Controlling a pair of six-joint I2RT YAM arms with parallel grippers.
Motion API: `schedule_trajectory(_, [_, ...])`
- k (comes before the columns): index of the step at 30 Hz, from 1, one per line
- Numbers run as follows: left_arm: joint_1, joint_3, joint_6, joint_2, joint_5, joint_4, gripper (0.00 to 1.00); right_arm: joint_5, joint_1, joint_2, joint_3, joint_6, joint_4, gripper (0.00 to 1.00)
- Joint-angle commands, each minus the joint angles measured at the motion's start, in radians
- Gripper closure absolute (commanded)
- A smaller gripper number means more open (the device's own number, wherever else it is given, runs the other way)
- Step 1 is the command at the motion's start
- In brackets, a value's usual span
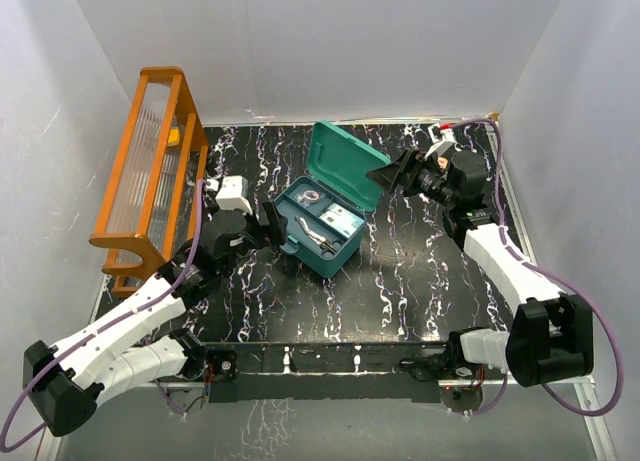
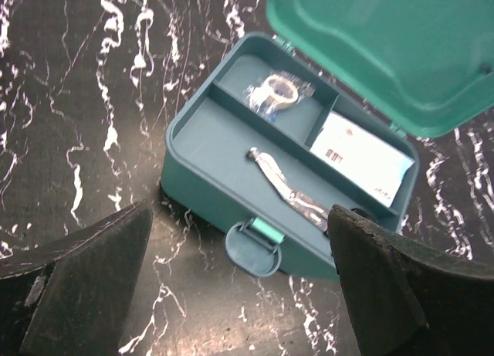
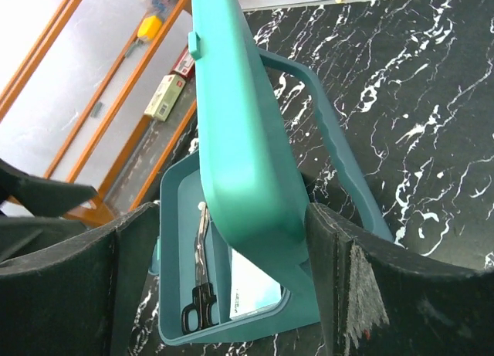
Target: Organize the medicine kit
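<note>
The medicine kit (image 1: pixel 322 226) sits between both arms, long axis diagonal, lid (image 1: pixel 345 166) raised; the right gripper (image 1: pixel 383 177) straddles that lid, jaws spread (not clamped); the left gripper (image 1: pixel 275 228), likewise released, hovers just beside the latch (image 2: pixel 253 248).

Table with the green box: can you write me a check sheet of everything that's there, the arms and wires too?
Surface: black table with white veins.
Job's things: medicine kit with its lid up; the tray holds scissors, a tape roll and a white packet, each in its own compartment.
Clutter: orange rack at the left edge, with small boxes on it.
Grippers: left tool open, close to the kit's left side; right tool open, a finger on either side of the lid.
Cables: purple cables run along both arms, away from the kit.
Surroundings: white walls on three sides.
</note>
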Motion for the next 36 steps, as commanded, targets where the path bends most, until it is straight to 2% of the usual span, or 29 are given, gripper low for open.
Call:
schedule_trajectory(1, [0.005, 0.085, 0.05, -0.017, -0.008, 0.072, 0.04, 0.074, 0.064, -0.032, 0.071, -0.135, -0.08, 0.26])
schedule_trajectory(7, [0.007, 0.13, 0.067, -0.009, -0.027, 0.078, 0.04, 0.155, 0.17, -0.051, 0.12, -0.256, -0.203, 0.25])
schedule_trajectory(13, [0.007, 0.133, 0.065, -0.033, -0.051, 0.085, 0.04, 0.171, 0.289, -0.136, 0.127, -0.404, -0.328, 0.19])
schedule_trajectory(21, [0.007, 0.121, 0.038, -0.044, -0.094, 0.077, 0.04, 0.056, 0.308, -0.201, 0.153, -0.434, -0.46, 0.18])
schedule_trajectory(29, [0.008, 0.078, -0.11, -0.038, -0.05, -0.061, 0.03, 0.281, 0.316, -0.111, 0.206, -0.305, -0.519, 0.2])
schedule_trajectory(36, [0.033, 0.008, -0.24, -0.041, 0.082, -0.085, 0.01, 0.638, 0.437, 0.026, 0.33, -0.242, -0.65, 0.21])
